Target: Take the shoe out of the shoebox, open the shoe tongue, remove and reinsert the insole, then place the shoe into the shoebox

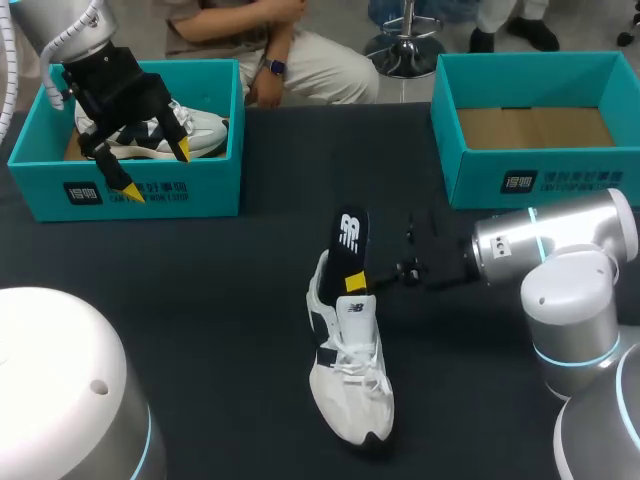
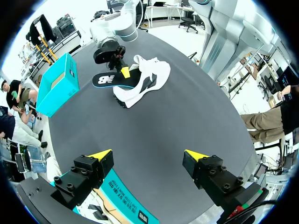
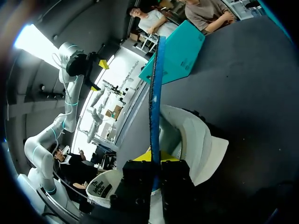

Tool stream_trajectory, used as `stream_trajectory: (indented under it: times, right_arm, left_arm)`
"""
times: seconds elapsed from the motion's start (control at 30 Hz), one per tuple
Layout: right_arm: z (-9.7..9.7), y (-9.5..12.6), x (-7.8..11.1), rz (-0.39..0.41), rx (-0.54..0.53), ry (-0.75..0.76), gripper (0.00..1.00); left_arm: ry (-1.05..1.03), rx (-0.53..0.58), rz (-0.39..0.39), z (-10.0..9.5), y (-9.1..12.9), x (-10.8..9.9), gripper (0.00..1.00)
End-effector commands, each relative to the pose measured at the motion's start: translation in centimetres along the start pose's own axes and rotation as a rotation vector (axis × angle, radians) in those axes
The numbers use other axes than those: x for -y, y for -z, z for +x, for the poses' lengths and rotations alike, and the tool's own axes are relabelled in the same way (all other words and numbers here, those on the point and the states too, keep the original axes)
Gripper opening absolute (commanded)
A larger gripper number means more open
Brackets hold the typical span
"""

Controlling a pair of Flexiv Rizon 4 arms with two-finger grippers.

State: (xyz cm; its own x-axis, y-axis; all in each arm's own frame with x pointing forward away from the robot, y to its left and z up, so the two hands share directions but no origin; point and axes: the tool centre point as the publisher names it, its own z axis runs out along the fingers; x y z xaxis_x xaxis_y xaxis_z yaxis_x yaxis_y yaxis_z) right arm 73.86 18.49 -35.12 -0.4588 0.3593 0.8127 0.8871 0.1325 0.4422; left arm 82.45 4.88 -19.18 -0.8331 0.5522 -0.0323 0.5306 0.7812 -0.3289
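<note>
Insole [image 3: 155, 84], pinched by right hand [image 3: 156, 161], shows edge-on in wrist view.

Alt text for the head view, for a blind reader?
The right gripper pinches a black insole sticking out of a white shoe lying mid-table. The left gripper hangs open over the left teal shoebox, which holds a second shoe.

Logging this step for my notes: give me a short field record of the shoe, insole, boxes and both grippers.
shoe: lying on the table
insole: one end at shoe's opening, rest sticking out
right gripper: shut on insole
left gripper: open, over left box
left box: holds second shoe
right box: empty
</note>
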Motion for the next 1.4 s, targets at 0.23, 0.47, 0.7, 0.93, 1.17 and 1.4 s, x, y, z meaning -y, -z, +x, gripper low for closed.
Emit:
stream_trajectory:
  times: [0.23, 0.47, 0.7, 0.93, 1.17, 1.4]
  right_arm:
    - [-0.1, -1.6, 1.9, 0.006, -0.014, -0.033, 0.0]
    - [-0.3, -1.4, 2.3, 0.003, -0.006, -0.051, 0.14]
    - [-0.2, -0.6, 0.8, 0.007, 0.015, -0.025, 0.45]
    - [-0.1, -0.2, -0.7, 0.009, 0.027, 0.005, 0.42]
    - [0.0, 0.3, -2.0, 0.008, 0.036, 0.03, 0.4]
    - [-0.1, 0.8, -1.9, 0.0, 0.05, 0.029, 0.07]
  left_arm:
    - [0.0, -0.003, -0.002, -0.1, 0.0, 0.0, 1.0]
    - [0.0, -0.003, -0.002, -0.1, 0.0, 0.0, 1.0]
    - [0.0, -0.003, -0.002, -0.1, 0.0, 0.0, 1.0]
    - [0.0, -0.003, -0.002, -0.1, 0.0, 0.0, 1.0]
    - [0.0, -0.003, -0.002, -0.1, 0.0, 0.0, 1.0]
    - [0.0, -0.003, -0.002, -0.1, 0.0, 0.0, 1.0]
